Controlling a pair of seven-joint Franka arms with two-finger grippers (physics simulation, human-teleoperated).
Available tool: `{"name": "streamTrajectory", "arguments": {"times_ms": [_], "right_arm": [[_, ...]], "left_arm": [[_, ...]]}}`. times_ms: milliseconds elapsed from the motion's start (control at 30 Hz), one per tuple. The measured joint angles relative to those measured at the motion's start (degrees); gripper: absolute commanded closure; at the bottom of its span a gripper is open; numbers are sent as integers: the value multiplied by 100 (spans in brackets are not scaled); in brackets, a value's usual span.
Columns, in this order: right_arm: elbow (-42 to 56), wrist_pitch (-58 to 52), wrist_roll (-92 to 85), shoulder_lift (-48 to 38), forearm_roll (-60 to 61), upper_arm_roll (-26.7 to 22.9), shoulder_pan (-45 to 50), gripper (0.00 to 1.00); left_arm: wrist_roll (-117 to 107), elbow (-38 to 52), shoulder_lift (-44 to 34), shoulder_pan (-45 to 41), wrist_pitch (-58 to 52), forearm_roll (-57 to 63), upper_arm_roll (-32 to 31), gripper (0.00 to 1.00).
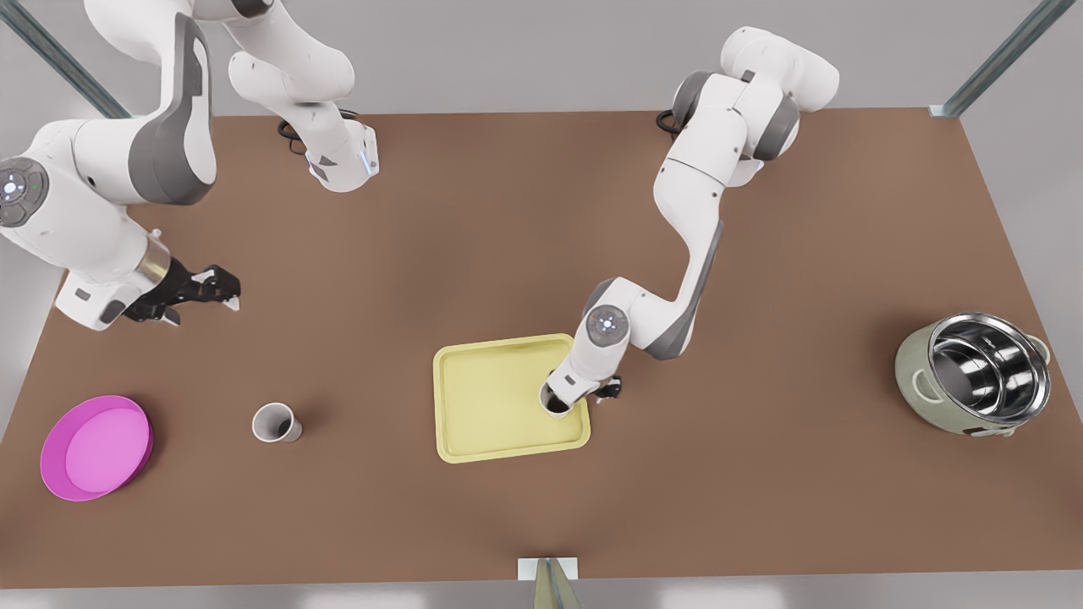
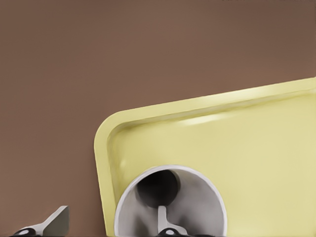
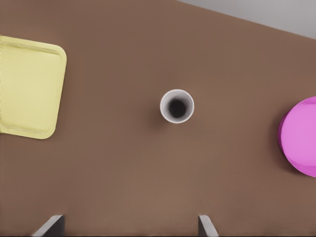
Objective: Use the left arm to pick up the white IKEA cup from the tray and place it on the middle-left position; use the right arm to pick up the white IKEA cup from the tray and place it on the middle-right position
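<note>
A white cup [image 1: 556,404] stands in the pale yellow tray [image 1: 486,397] at the corner nearest the front view's right. My left gripper [image 1: 565,394] is lowered onto it. In the left wrist view the cup [image 2: 197,197] sits in the tray's corner [image 2: 104,148], and the left gripper [image 2: 109,223] is open across the cup's wall, one finger [image 2: 165,222] inside and one outside. A second white cup [image 1: 276,423] stands upright on the bare table at the front view's left; the right wrist view has this cup [image 3: 177,106] from above. My right gripper [image 1: 222,292] hangs open, high above the table.
A round magenta dish [image 1: 96,447] lies near the table edge at the front view's left, beyond the second cup. A green pot with a steel bowl inside [image 1: 973,376] stands at the far right. Brown tabletop lies between the tray and the pot.
</note>
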Motion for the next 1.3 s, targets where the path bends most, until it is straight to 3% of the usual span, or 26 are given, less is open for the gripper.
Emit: {"name": "streamTrajectory", "arguments": {"times_ms": [33, 100, 233, 467, 833, 1300], "right_arm": [[-1, -84, 61, 6, 3, 73, -6, 0], [-2, -214, 175, 11, 9, 132, 62, 0], [-2, -368, 369, 20, 12, 151, 75, 0], [-2, -483, 618, 42, 18, 144, 28, 0], [14, -546, 827, 55, 18, 134, 25, 0], [16, -528, 962, 65, 31, 136, 34, 0]], "left_arm": [[-41, 0, 1, 1, 26, 0, -7, 61], [-125, 1, 2, -2, 67, -10, -13, 81], [-327, 1, -10, -3, 110, -25, -14, 100], [-759, 15, -340, 144, -135, 5, -4, 100], [-26, -139, -656, 1777, -939, -268, 136, 98], [1469, -257, -358, 1871, -691, -53, 458, 94]]}}
